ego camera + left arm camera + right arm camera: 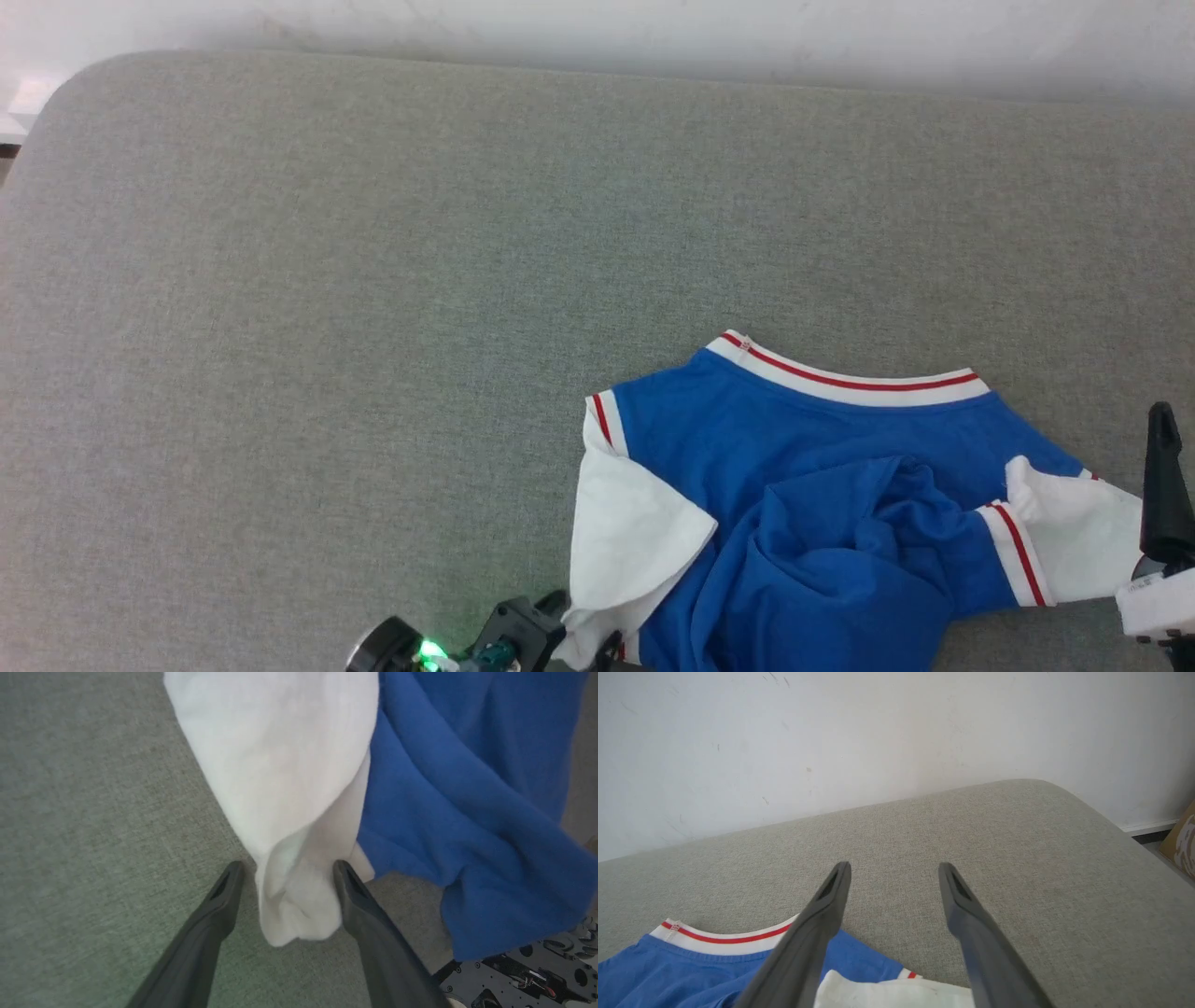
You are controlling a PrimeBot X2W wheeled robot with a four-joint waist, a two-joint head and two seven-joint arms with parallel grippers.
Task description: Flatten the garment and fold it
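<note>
The garment (822, 504) is a royal-blue T-shirt lying crumpled at the near right of the grey cushion (373, 327). Its white neck band (840, 378) with a red stripe faces the wall, and the blue body is bunched in folds toward me. My left gripper (287, 870) is open, and its two fingers straddle the hanging tip of the white left sleeve (280, 765) without pinching it. My right gripper (894, 870) is open with nothing between its fingers, held above the cushion just past the white right sleeve (1074, 541). One dark finger (1165, 485) of it rises at the right edge.
A white wall (653, 37) runs along the far side of the cushion. The cushion's rounded right corner (1064, 798) drops off to the floor, where a brown object (1181, 844) lies. Part of my own base (537, 970) shows below the shirt's blue hem.
</note>
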